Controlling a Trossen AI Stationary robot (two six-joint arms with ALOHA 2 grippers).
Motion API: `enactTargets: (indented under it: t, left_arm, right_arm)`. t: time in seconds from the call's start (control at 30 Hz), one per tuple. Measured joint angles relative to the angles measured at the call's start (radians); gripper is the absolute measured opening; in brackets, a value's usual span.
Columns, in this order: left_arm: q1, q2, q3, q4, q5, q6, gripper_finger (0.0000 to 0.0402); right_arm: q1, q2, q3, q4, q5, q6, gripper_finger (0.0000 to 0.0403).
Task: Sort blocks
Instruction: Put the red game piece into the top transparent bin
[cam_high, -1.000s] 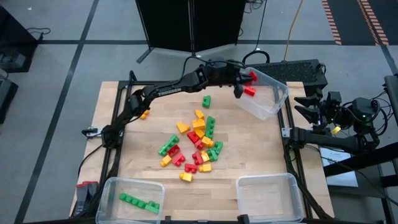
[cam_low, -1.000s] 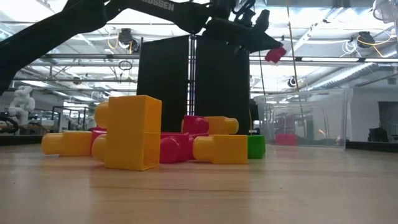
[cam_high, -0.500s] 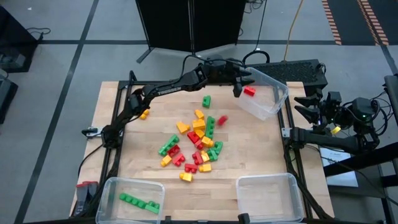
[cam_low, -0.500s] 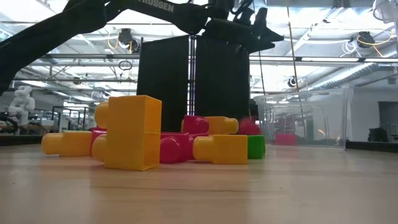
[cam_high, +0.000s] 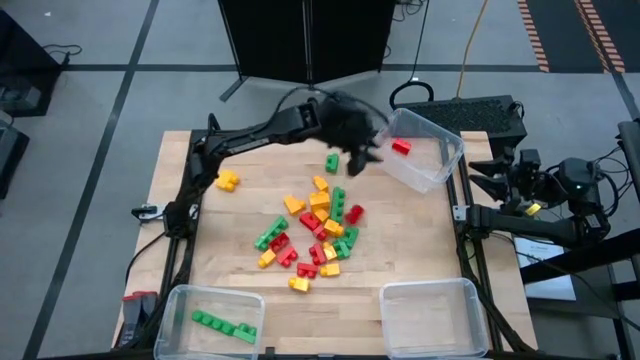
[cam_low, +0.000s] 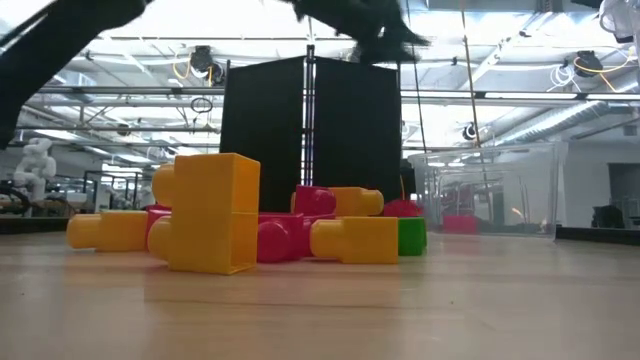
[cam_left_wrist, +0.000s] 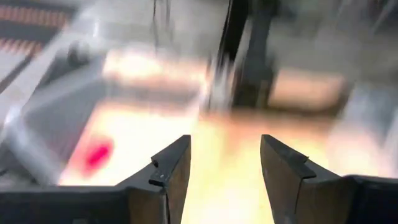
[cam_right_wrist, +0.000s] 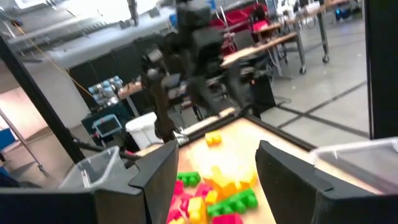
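Here we find the blocks (cam_high: 315, 228) heaped mid-table: light, rigid, slick plastic, best pinched across flat sides. Beyond them, the left gripper (cam_high: 362, 152) hangs with jaws parted, empty. 1 red block (cam_high: 401, 147) lies in the far bin (cam_high: 448, 158). The right gripper (cam_high: 488, 180) waits off-table, jaws apart, holding nothing.

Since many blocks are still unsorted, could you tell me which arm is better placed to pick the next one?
Left: its open, empty gripper hovers over the table by the block pile; the right gripper sits off the table's edge.
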Motion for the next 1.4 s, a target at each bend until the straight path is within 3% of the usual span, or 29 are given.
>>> enactTargets:
  t: [0.1, 0.2, 0.4, 0.67, 1.0, 1.4]
  left_arm:
    - [-0.034, -0.008, -0.002, -0.218, -0.044, 0.105, 0.0155]
    - [-0.075, 0.0, -0.014, -0.298, -0.057, 0.072, 0.0155]
    - [-0.162, 0.042, -0.103, -0.184, -0.237, -0.032, 0.0155]
    - [-0.241, 0.088, -0.114, -0.1, -0.357, -0.044, 0.0155]
    - [-0.259, 0.142, -0.114, -0.037, -0.375, -0.191, 0.0155]
    - [-0.282, 0.2, -0.113, -0.039, -0.381, -0.243, 0.0155]
  right_arm:
    - [0.0, 0.0, 0.0, -0.012, 0.0, -0.007, 0.0208]
    - [0.0, 0.0, 0.0, -0.009, 0.003, -0.02, 0.0208]
    - [0.0, 0.001, 0.0, -0.009, 0.006, -0.022, 0.0208]
    - [0.0, 0.001, 0.0, -0.01, 0.005, 0.014, 0.0208]
    - [0.0, 0.0, 0.0, -0.016, 0.0, 0.024, 0.0208]
    - [0.0, 0.0, 0.0, -0.052, 0.002, 0.039, 0.0208]
